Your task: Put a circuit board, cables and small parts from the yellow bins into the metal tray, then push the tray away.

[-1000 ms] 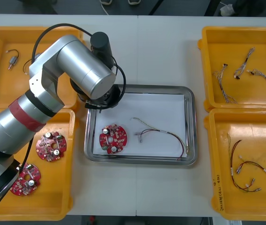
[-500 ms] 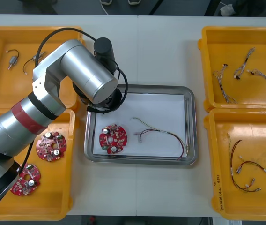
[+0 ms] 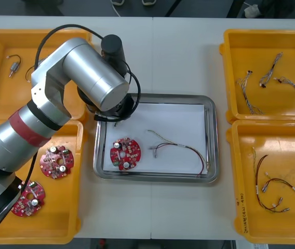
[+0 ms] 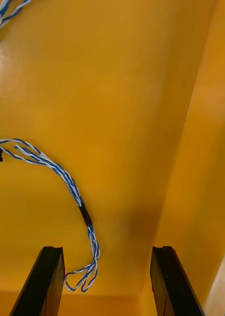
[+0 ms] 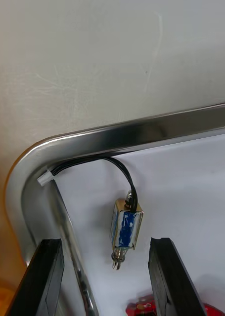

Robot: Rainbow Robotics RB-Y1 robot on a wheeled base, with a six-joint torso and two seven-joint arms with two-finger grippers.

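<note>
Hovering over the far-left corner of the tray point(image 3: 210, 179), the left gripper point(image 5: 105, 242) has its fingers spread wide and holds nothing. A small metal part point(image 5: 126, 229) lies loose on the tray's white floor between them, its black lead point(image 5: 92, 165) curling up to the rim at that corner. What changed: half a second ago the left arm point(image 3: 85, 72) had swung a little toward the tray's middle, and now it is back over the corner, roughly where it was a second ago. The board point(image 3: 125, 153) near the tray's left edge and the red and yellow cable point(image 3: 181, 150) toward its right edge have not moved across the three front pictures. Also new is a dark bit at the table's right edge, over the far right bin point(image 3: 228, 83), probably the right arm coming in. The right gripper point(image 4: 107, 249) is open and empty, low over that bin's floor, with the end of a blue and white cable point(image 4: 63, 177) lying just inside one finger. Reading: the part looks dropped off, so board, one cable and one part are in. The next pick is likely this blue and white cable, then the push. Risk: the thin cable end may slip out of the pinch.
</note>
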